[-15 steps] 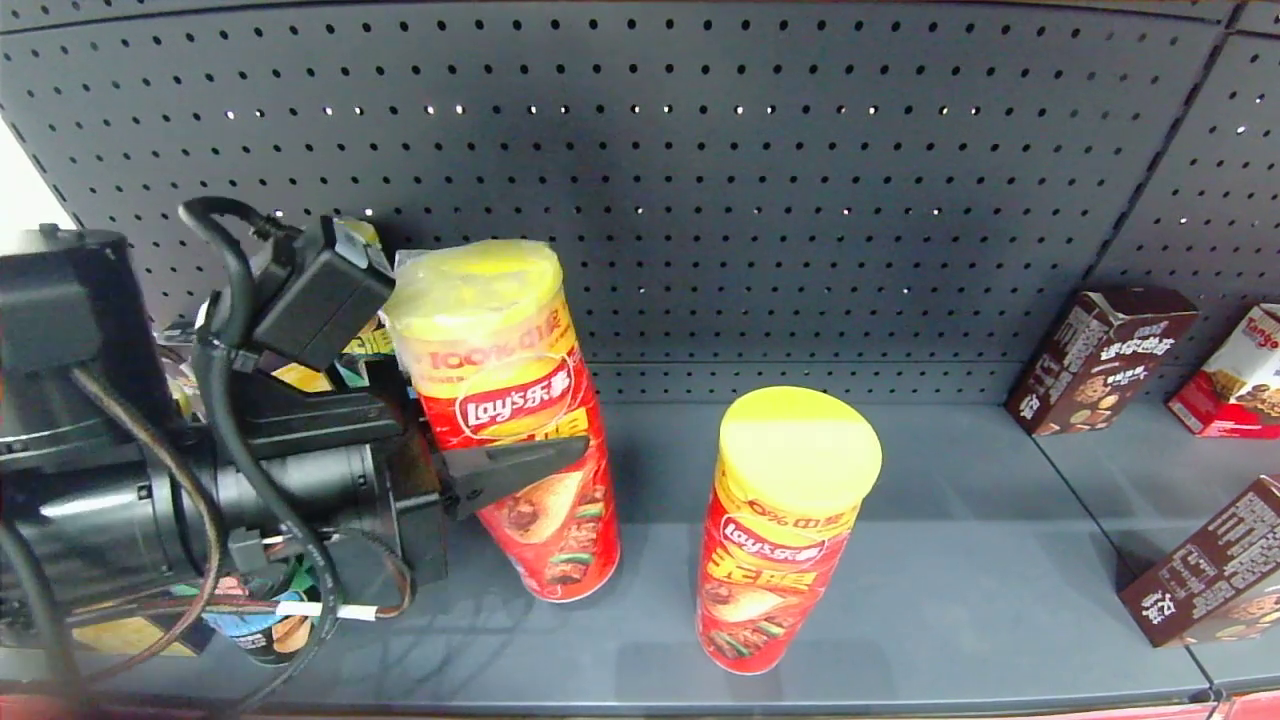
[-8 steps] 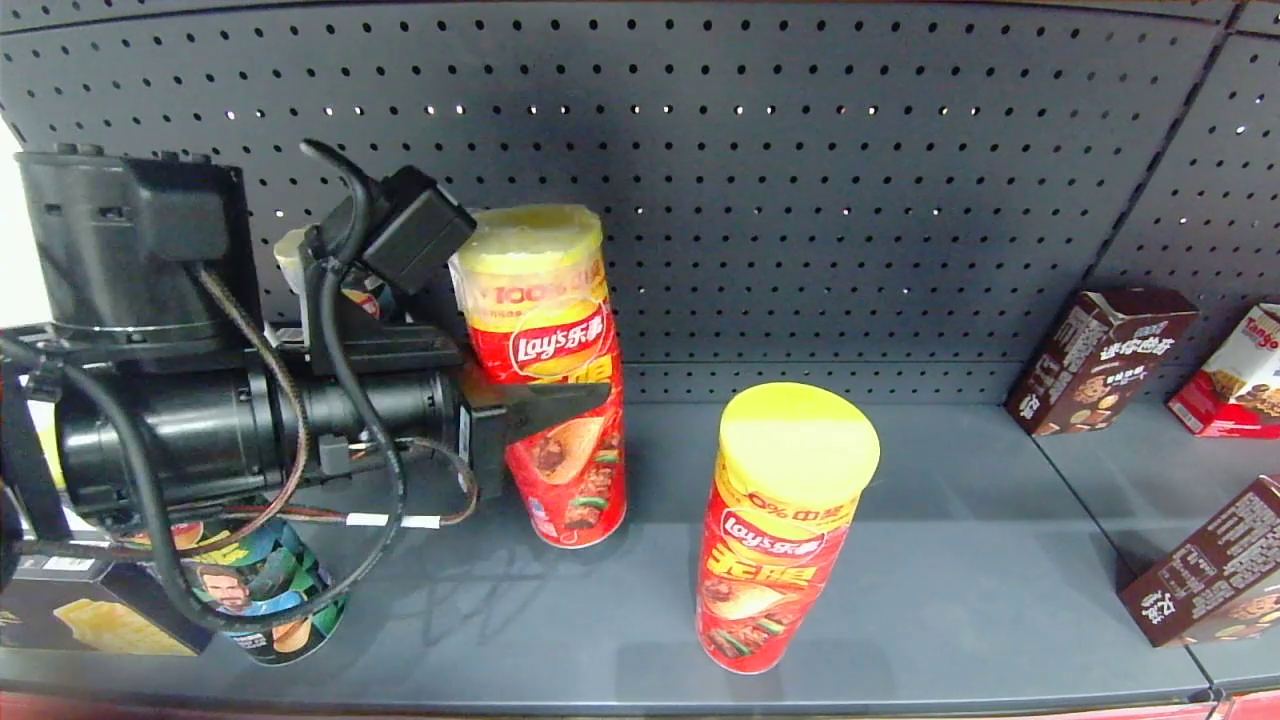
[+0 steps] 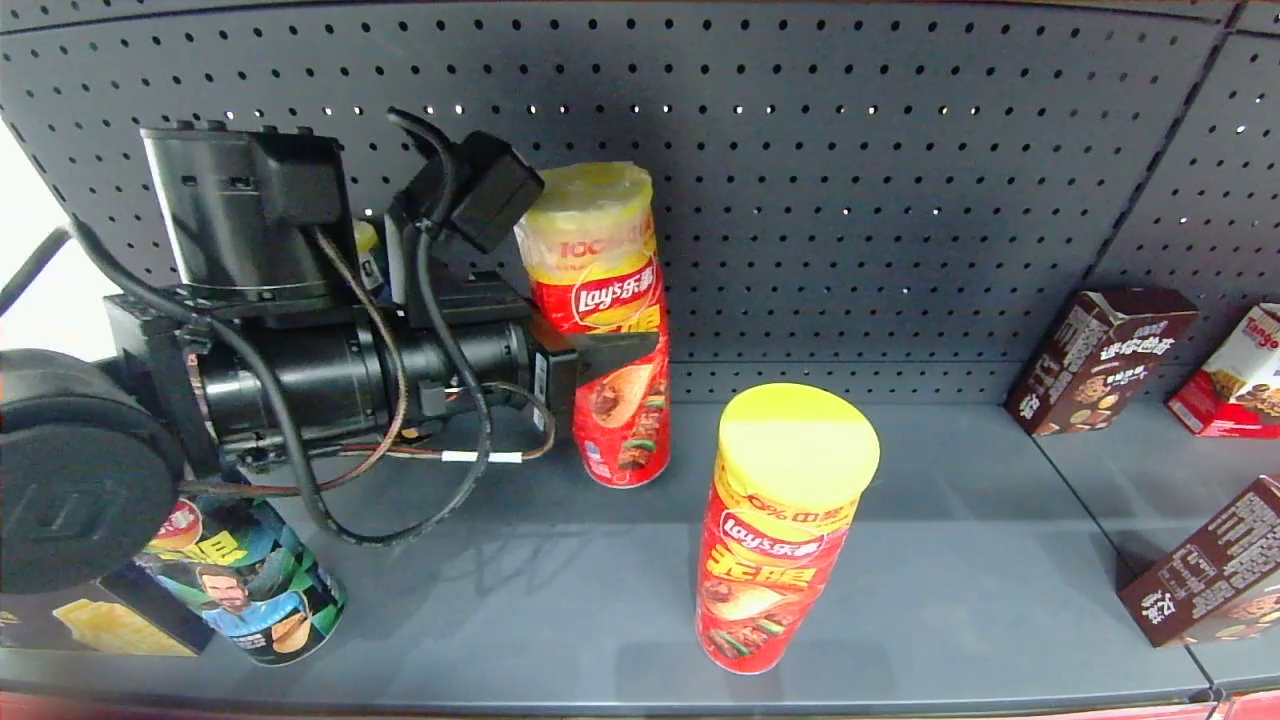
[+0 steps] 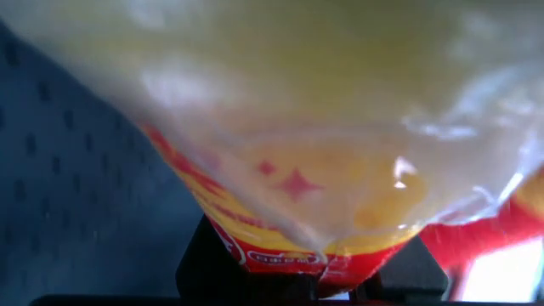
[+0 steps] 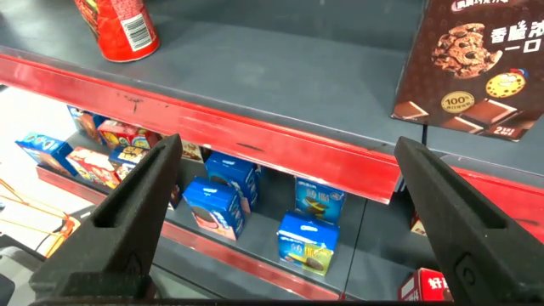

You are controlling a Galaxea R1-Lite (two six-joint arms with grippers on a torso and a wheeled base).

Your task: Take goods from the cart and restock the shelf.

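A red chip can with a yellow lid (image 3: 605, 320) stands nearly upright near the pegboard at the back of the grey shelf (image 3: 950, 560). My left gripper (image 3: 612, 355) is shut on its middle, reaching in from the left. I cannot tell whether its base touches the shelf. The left wrist view has the same can (image 4: 323, 127) close up, with the left gripper (image 4: 314, 272) around it. A second red chip can (image 3: 785, 520) stands free, nearer the front and to the right. My right gripper (image 5: 293, 229) hangs open below the shelf's red front edge (image 5: 255, 136).
A green and blue can (image 3: 250, 590) and a dark box (image 3: 100, 620) sit at the front left. Brown cookie boxes (image 3: 1100, 360) (image 3: 1200, 570) and a red and white box (image 3: 1235, 375) stand on the right. Bare shelf lies between. Blue boxes (image 5: 217, 200) fill the lower shelf.
My left arm has carried the held can to the right and deeper toward the pegboard. The front can and the boxes have stayed put.
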